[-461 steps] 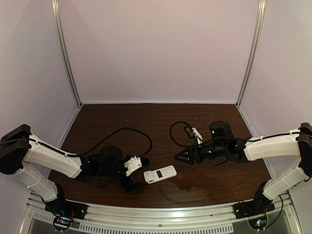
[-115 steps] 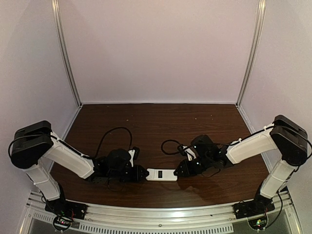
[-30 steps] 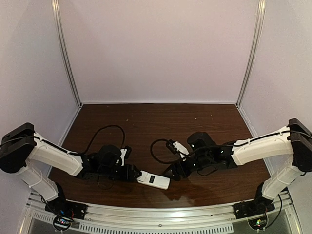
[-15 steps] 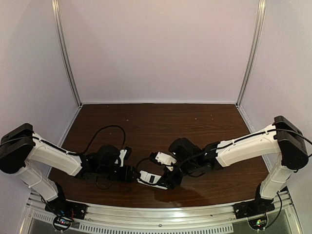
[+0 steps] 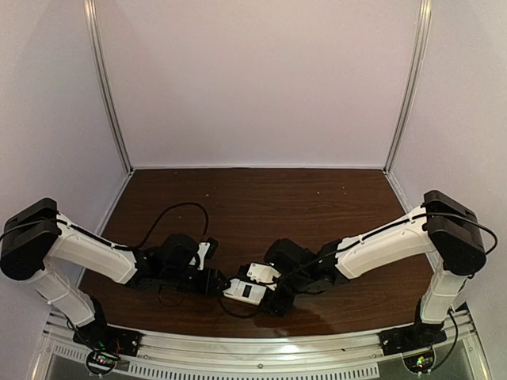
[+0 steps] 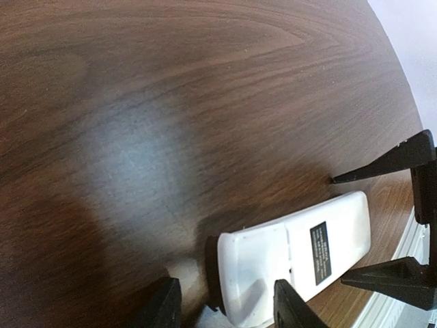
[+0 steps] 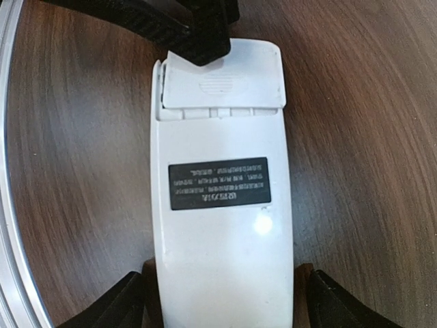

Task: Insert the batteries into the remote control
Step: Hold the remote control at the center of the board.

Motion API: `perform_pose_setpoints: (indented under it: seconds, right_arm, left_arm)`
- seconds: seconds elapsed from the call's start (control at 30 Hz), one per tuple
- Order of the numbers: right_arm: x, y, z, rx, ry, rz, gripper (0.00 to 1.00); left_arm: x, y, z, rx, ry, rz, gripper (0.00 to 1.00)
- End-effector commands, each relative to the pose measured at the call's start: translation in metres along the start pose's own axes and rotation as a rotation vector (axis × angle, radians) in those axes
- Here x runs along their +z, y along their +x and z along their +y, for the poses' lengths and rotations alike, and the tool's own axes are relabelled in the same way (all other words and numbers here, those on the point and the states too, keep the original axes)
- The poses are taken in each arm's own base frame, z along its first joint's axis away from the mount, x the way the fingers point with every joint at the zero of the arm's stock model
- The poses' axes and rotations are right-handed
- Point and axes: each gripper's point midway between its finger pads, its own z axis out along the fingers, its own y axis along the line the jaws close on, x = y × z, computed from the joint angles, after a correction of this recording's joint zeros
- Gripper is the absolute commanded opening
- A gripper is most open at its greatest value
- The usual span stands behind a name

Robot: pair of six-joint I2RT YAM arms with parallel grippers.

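The white remote control [image 5: 242, 290] lies back up on the dark wood table near the front edge, with a black label [image 7: 220, 182] and a ribbed battery cover [image 7: 222, 78] partly slid off. My right gripper [image 7: 222, 311] is open and straddles the remote control's label end, a small gap on each side. My left gripper [image 6: 225, 311] is open at the cover end. One of its fingertips [image 7: 199, 42] lies over the cover's corner, while the other finger [image 6: 164, 307] stands apart from the remote control [image 6: 307, 253]. The batteries are out of view.
Black cables loop over the table behind the left gripper [image 5: 178, 212]. A metal rail [image 5: 253, 348] runs along the front edge, close to the remote and also seen as the rail [image 7: 7, 205] beside it. White walls close the back and sides.
The right arm has swung left and down to the remote, and its open jaws now straddle the label end. The left gripper has narrowed by about half at the cover end.
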Motion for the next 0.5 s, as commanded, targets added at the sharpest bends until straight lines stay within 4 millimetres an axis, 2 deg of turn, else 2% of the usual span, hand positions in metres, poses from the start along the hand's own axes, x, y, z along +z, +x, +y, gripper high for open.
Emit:
perform_pose_setpoints:
  seconds: [0.0, 0.27, 0.47]
  right_arm:
    - [0.0042, -0.0065, -0.0008, -0.017, 0.019, -0.001, 0.81]
    - [0.0088, -0.0057, 0.0038, -0.024, 0.013, 0.007, 0.76]
    - [0.0116, -0.0036, 0.0036, -0.002, 0.037, 0.016, 0.68]
  left_arm:
    - [0.0071, 0.0178, 0.0171, 0.024, -0.071, 0.089, 0.46]
    - [0.0153, 0.0127, 0.0133, 0.032, -0.066, 0.088, 0.41]
    - [0.0147, 0.0192, 0.0183, 0.017, -0.082, 0.109, 0.36]
